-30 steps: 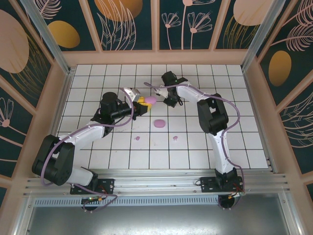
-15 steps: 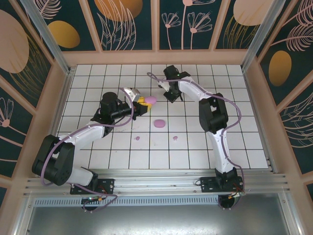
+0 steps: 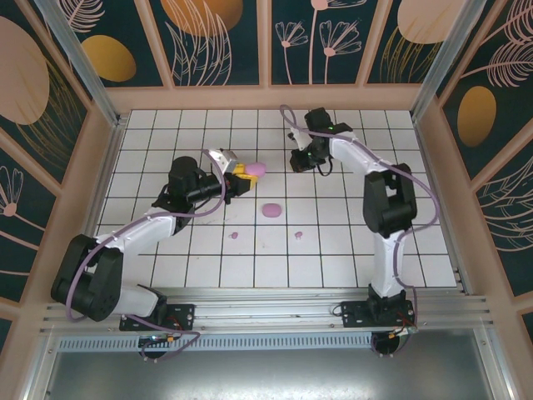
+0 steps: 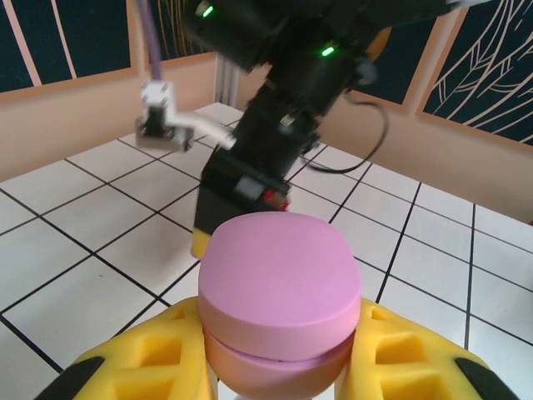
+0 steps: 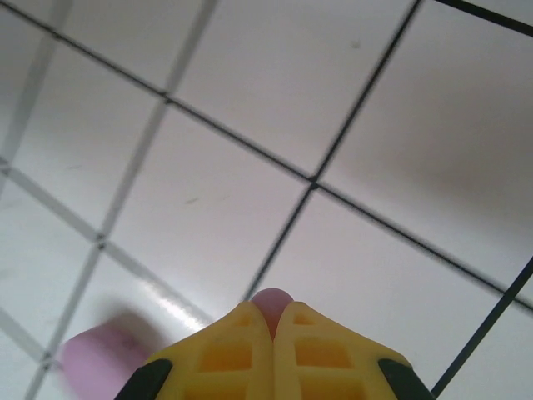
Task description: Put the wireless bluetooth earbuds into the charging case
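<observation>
Wireless bluetooth earbuds (image 3: 234, 235), tiny lilac nubs: two lie loose on the white tiled tabletop (image 3: 416, 242), one left of centre and the other (image 3: 297, 234) right of centre, well apart from each other and from both sets of jaws. Right gripper: empty, jaws drawn together, the rounded end of a loose nub on the tiles showing past the yellow fingertips; this gripper (image 3: 300, 159) hangs over the far middle tiles. Charging case (image 4: 279, 287): lilac oval pebble, lid down with a seam showing round its middle, clamped between the yellow jaws of the left gripper (image 3: 247, 172) and held off the tabletop, just left of the right gripper. Second case (image 3: 271, 210): same lilac oval, lying flat on the tabletop between the held case and the two loose earbuds. Blurred lilac patch (image 5: 93, 357): on the tiles beneath the right jaws, identity unclear.
</observation>
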`<state>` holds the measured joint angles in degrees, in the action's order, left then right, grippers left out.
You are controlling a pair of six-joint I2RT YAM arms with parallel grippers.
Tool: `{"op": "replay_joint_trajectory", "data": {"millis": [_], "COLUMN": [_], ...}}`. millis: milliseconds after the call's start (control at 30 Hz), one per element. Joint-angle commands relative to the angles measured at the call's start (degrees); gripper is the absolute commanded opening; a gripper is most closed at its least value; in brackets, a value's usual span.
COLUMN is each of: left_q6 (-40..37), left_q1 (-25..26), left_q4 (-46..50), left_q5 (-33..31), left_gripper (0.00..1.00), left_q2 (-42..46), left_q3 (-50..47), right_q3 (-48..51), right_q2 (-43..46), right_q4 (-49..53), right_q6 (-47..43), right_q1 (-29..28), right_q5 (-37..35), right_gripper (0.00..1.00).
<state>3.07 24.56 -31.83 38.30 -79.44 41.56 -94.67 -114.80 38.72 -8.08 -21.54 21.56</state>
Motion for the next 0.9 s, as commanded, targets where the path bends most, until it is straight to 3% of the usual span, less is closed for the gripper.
{"op": "replay_joint_trajectory", "data": {"millis": [0, 200, 367, 867], "left_q6": [-1.51, -2.1, -1.21, -0.05], "left_q1": [-0.03, -0.04, -0.01, 0.05], "left_q4": [0.76, 2.17, 2.04, 1.6], "left_q5": [0.28, 0.32, 0.94, 2.15], "left_gripper": [0.0, 0.0, 0.0, 0.0], "left_q2": [1.61, 1.75, 1.51, 3.42], "left_q3": [1.73, 3.56, 4.51, 2.16], "right_q3": [7.21, 19.94, 23.59, 19.26], "right_q2": [11.03, 25.01, 31.65, 30.97], "right_q4": [-6.62, -11.82, -15.49, -17.8], "right_q6": [5.82, 11.21, 15.72, 20.42], "right_q1": [-0.8, -4.8, -8.17, -12.22], "right_q5": [10.33, 15.05, 16.48, 17.54], "right_gripper": [0.02, 0.02, 0.03, 0.02]}}
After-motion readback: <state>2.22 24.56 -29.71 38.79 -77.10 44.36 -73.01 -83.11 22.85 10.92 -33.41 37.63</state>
